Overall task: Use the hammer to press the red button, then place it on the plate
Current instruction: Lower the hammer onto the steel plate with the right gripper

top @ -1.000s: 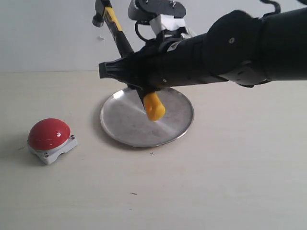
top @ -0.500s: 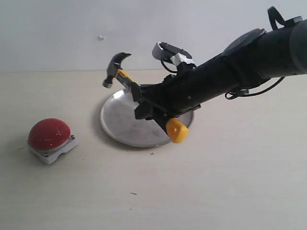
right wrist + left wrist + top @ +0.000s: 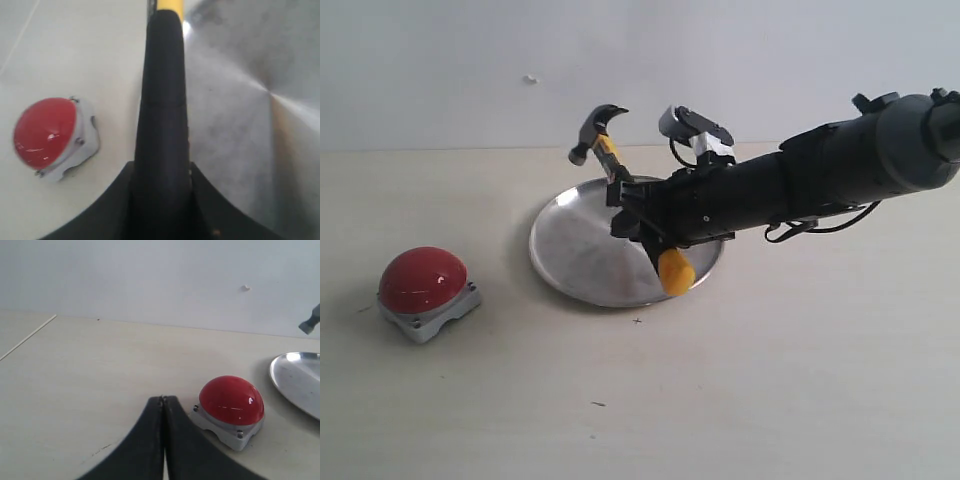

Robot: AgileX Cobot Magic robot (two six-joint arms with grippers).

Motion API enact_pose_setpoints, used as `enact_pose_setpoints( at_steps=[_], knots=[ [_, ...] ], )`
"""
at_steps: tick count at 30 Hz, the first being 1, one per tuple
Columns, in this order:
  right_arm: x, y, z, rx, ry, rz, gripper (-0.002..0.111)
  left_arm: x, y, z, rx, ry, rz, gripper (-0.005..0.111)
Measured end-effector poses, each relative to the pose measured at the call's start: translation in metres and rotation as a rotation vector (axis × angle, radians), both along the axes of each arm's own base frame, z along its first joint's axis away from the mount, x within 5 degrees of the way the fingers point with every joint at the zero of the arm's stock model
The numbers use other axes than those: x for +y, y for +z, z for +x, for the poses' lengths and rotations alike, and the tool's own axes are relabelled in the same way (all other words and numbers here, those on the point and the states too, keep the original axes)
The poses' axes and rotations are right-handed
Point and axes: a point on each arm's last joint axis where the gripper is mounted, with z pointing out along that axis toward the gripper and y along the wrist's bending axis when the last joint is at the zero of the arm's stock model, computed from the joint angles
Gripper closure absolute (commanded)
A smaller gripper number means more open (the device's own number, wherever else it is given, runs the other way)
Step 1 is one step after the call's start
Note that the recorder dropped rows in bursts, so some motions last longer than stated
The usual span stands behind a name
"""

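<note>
Pinching the hammer (image 3: 609,153) by its black handle, right gripper (image 3: 628,218) hung over the plate (image 3: 570,255), head up, yellow end low, red button (image 3: 420,278) sat well apart, left gripper (image 3: 163,405) pressed together near it.

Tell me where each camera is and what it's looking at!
Exterior view: off the arms, facing across the table to the wall; shows the right arm, right fingers clamping the hammer near the plate.
Left wrist view: on the left arm, looking past the closed left fingers at the red button.
Right wrist view: on the right arm, looking along the hammer handle.
All three share the red button and plate.
</note>
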Motion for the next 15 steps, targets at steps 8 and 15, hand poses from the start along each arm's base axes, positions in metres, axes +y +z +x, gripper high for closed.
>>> enact_pose_setpoints(
  at_steps=[8, 15],
  knots=[
    [-0.0083, -0.0093, 0.0075, 0.012, -0.121, -0.069, 0.108, 0.0001, -0.0004, -0.0001, 0.005, 0.001, 0.000, 0.107],
    [0.0014, -0.0121, 0.0025, 0.108, -0.251, -0.048, 0.108, 0.0001, -0.0004, -0.0001, 0.005, 0.001, 0.000, 0.107]
  ],
)
